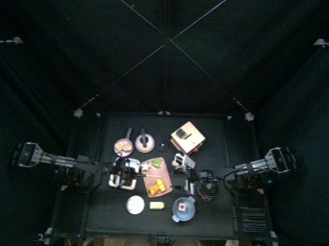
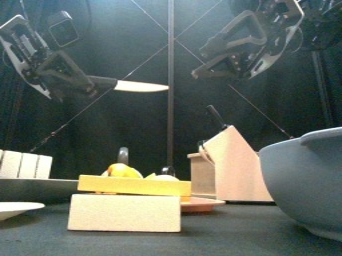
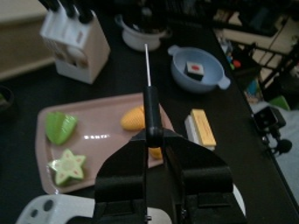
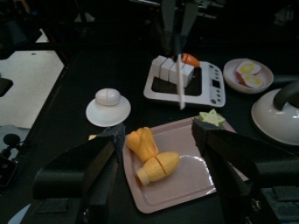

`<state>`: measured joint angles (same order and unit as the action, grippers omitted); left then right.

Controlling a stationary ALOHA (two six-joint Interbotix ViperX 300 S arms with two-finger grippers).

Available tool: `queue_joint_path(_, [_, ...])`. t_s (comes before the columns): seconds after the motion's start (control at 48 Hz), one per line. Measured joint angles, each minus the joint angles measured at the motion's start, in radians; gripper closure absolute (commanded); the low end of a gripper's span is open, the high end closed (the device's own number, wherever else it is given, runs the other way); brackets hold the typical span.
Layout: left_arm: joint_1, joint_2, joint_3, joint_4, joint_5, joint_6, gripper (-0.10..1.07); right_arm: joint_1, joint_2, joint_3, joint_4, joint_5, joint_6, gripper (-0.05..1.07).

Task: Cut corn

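My left gripper [image 3: 149, 157] is clamped on the knife [image 3: 147, 87] by its handle, blade pointing away from the wrist and held level above the table [image 2: 227, 240], as the front view shows. My right gripper [image 4: 160, 131] hangs with its jaws apart, holding nothing, beside the right edge of the board [image 4: 176, 188].

The corn [image 4: 149, 156] lies on the pink board in one piece, with another yellow-orange piece touching or just beside it. In the left wrist view the blade line runs past the corn. A green piece [image 3: 59, 128] and a star-shaped piece [image 3: 70, 164] lie on the same board, well apart from the corn.

Procedure, as I judge it:
1. Keep the blade edge down and square across the corn's long axis before descending.
2. Lower the right gripper onto one end of the corn and close on it, so that the rounded piece cannot roll.
3. Keep the right fingers clear of the blade path.
4. Bring the knife straight down, then draw it slightly to finish the cut.

Risk: a skewed blade will slide off the curved surface and push the corn toward the board's rim.
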<state>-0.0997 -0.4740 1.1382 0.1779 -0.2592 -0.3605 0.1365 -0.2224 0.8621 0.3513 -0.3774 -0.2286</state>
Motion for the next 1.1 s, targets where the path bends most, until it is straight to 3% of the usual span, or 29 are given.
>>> queue_joint_path(0.229, [-0.029,0.032,-0.095,-0.041,0.103,0.032,0.59,0.003,0.017,-0.021,0.080,0.003,-0.002,0.09])
queue_joint_path(0.479, [-0.052,0.028,-0.299,0.037,0.522,0.031,0.60,0.006,-0.044,-0.035,0.130,0.031,-0.002,0.09])
queue_joint_path(0.708, [-0.057,0.032,-0.354,0.074,0.546,-0.044,0.60,0.006,-0.069,-0.011,0.160,0.055,-0.002,0.09])
queue_joint_path(0.917, [-0.058,0.067,-0.419,0.172,0.681,-0.115,0.60,0.006,-0.072,-0.003,0.167,0.084,-0.002,0.09])
queue_joint_path(1.104, [-0.109,0.127,-0.518,0.396,0.928,-0.305,0.60,0.002,-0.091,-0.003,0.169,0.101,-0.003,0.09])
